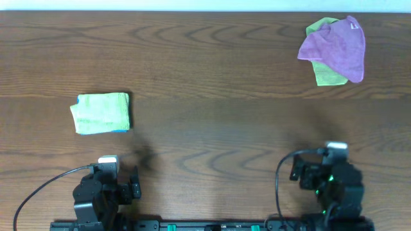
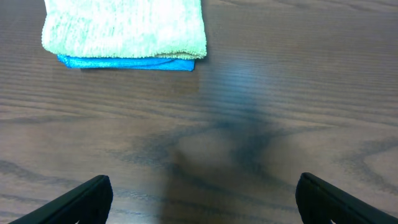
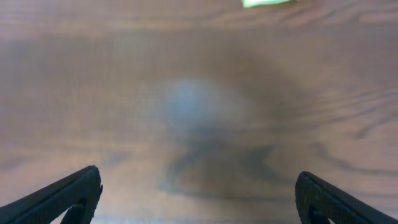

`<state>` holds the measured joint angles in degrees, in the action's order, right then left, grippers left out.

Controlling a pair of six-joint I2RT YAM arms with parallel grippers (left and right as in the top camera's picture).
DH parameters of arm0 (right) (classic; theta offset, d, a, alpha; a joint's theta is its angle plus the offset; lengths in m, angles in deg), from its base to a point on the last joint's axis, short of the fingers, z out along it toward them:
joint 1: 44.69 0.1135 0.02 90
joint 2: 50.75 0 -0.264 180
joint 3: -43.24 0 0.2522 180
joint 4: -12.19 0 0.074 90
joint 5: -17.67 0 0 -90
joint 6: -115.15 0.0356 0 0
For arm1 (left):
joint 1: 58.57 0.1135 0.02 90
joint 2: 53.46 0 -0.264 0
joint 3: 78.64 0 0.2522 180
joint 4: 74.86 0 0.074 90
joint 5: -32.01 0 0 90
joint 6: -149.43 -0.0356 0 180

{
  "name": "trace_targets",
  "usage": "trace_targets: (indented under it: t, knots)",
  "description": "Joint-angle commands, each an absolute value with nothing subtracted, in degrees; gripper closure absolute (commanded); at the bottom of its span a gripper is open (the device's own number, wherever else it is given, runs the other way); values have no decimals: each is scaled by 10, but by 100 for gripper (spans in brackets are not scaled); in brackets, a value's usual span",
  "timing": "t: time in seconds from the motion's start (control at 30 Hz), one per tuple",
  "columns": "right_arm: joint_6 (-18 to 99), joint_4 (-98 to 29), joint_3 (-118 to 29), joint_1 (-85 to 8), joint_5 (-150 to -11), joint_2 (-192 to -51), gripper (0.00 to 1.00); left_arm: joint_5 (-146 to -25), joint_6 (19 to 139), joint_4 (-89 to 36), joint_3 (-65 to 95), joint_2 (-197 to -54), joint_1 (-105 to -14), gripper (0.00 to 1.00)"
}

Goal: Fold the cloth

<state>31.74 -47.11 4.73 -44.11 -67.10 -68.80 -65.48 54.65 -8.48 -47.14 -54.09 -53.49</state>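
Observation:
A folded light green cloth (image 1: 101,112) lies on a folded blue cloth at the left of the table; the blue edge (image 2: 127,63) shows under the green one (image 2: 124,28) in the left wrist view. A crumpled purple cloth (image 1: 337,46) lies over a green cloth (image 1: 327,74) at the far right; a green corner (image 3: 266,2) shows at the top of the right wrist view. My left gripper (image 2: 202,199) is open and empty near the front edge, short of the folded stack. My right gripper (image 3: 199,196) is open and empty over bare wood at the front right.
The wooden table (image 1: 212,115) spans the whole view. Both arm bases (image 1: 103,192) sit at the front edge with black cables (image 1: 282,173) looping beside them.

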Motion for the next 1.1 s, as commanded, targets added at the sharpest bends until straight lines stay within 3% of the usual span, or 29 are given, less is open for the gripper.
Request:
trace_targets:
  t: [0.0,0.53,0.8,1.07]
  knots:
    - [344,-467,-35,-461,-654,-769,1,-650,534,-52,-476,-537,-537,5]
    - [372,-473,-385,-514,-653,-1183,1,-650,534,-52,-476,-537,-537,5]
    - [389,-460,-486,-573,-668,-1345,1,-650,534,-52,-476,-537,-537,4]
    - [388,-401,-514,-600,-677,-1412,1,-650,534,-52,-476,-537,-537,5]
